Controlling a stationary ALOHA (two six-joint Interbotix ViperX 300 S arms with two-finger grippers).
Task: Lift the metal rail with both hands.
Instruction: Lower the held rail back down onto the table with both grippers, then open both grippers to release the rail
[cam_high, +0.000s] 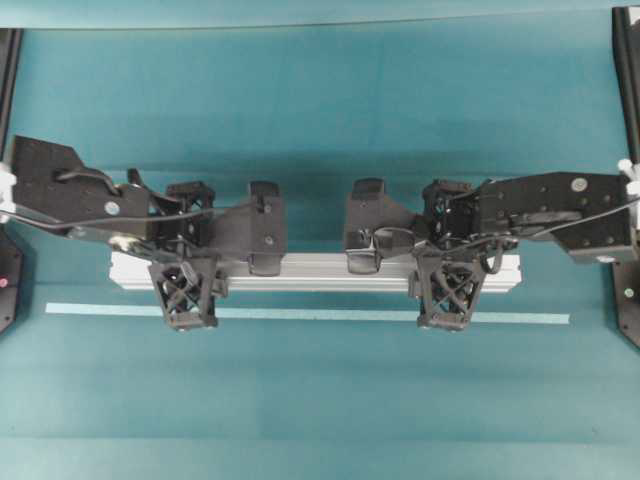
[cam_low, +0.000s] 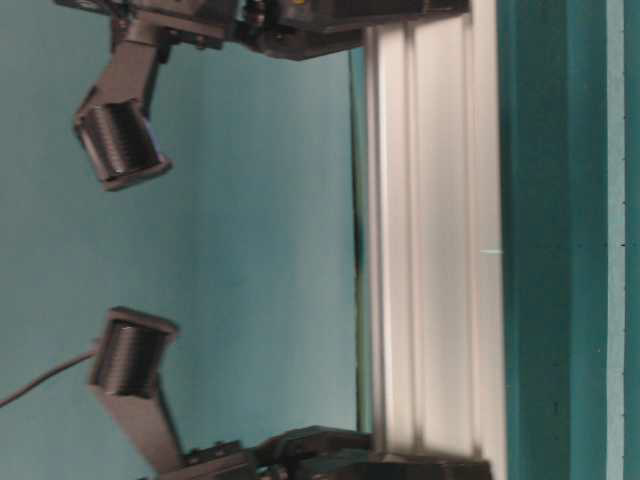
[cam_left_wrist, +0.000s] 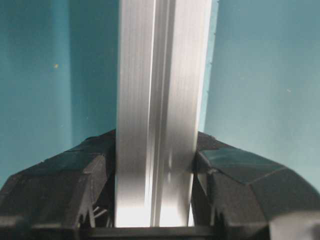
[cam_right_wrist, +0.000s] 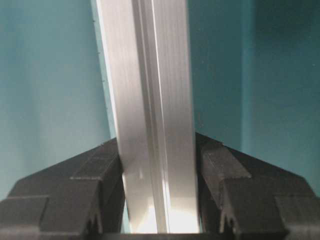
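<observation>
Two black grippers hold one metal rail, which runs left to right across the middle of the overhead frame, above the teal table. Toward the rail's left end, the left gripper has its fingers pressed against both sides of the grooved bar. Toward the right end, the right gripper clamps it the same way. Just below the rail in the frame lies a thin pale strip, longer than the rail.
</observation>
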